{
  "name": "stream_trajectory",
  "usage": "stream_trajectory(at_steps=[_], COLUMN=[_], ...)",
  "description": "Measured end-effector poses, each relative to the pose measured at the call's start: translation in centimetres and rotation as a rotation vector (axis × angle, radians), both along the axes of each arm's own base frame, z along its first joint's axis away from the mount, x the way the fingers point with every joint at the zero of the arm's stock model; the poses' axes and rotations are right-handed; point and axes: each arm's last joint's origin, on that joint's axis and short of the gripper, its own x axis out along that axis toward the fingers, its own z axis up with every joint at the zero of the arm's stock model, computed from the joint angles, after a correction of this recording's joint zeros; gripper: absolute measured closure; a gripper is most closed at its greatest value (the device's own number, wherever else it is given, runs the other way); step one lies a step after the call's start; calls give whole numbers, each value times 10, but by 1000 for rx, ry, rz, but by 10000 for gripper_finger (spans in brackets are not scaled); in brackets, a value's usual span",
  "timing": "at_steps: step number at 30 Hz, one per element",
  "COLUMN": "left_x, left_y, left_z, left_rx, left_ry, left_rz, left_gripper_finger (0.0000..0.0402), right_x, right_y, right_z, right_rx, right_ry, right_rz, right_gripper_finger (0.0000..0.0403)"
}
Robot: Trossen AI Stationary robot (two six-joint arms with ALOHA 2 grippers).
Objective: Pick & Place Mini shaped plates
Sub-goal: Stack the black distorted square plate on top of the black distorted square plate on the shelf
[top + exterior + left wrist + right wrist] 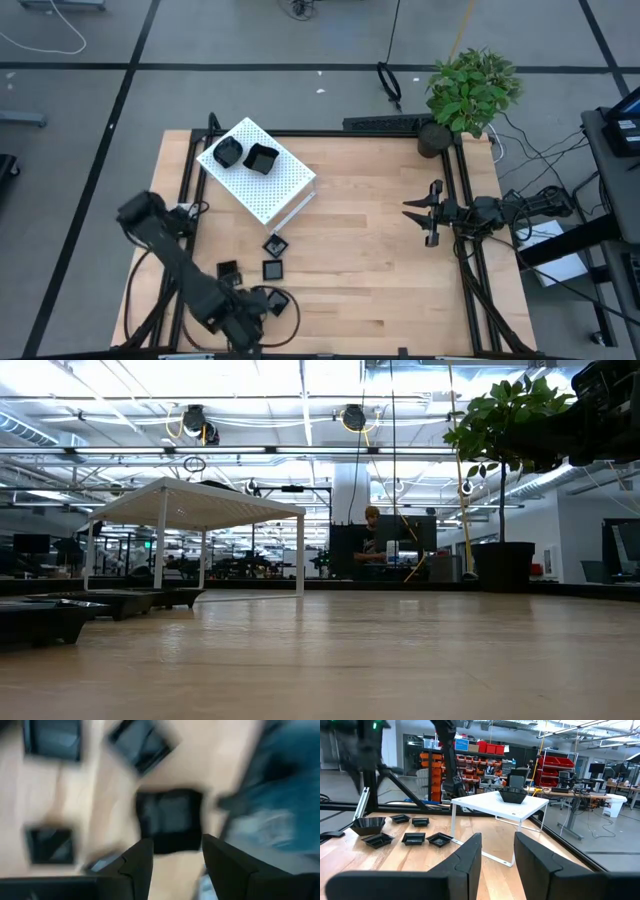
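While the left gripper (262, 318) was moved quickly well above the near left part of the wooden table (380, 270), its two dark fingers (137, 865) were seen parted, with nothing clamped between them. Just beyond the fingertips, in the left wrist view, a small square black plate (170, 820) was seen lying on the wood, and more black plates (50, 845) were scattered around it, blurred. From above, several mini plates (272, 268) were found loose on the table between that gripper and the white perforated box (270, 180), on whose top two larger black dishes (260, 158) were set. The right gripper (422, 213) was kept at the right edge of the table, well apart from the plates, its fingers (465, 857) spread and empty. A potted plant (470, 90) was placed at the far right corner.
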Motion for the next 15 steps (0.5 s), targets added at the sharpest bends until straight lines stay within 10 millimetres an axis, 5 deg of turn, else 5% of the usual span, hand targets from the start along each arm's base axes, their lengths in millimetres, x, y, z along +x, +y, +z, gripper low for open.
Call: stream_trajectory(at_steps=[7,15], left_x=[-8,-3], left_y=[-5,-7], left_z=[-50,-61], left_rx=[161,163], left_ry=[175,72], left_rz=[11,-45], left_gripper_finger=[227,227], right_x=[0,0], right_y=[0,0], right_z=[0,0], right_rx=[0,0], right_ry=[0,0], right_rz=[0,0], right_gripper_finger=[300,300])
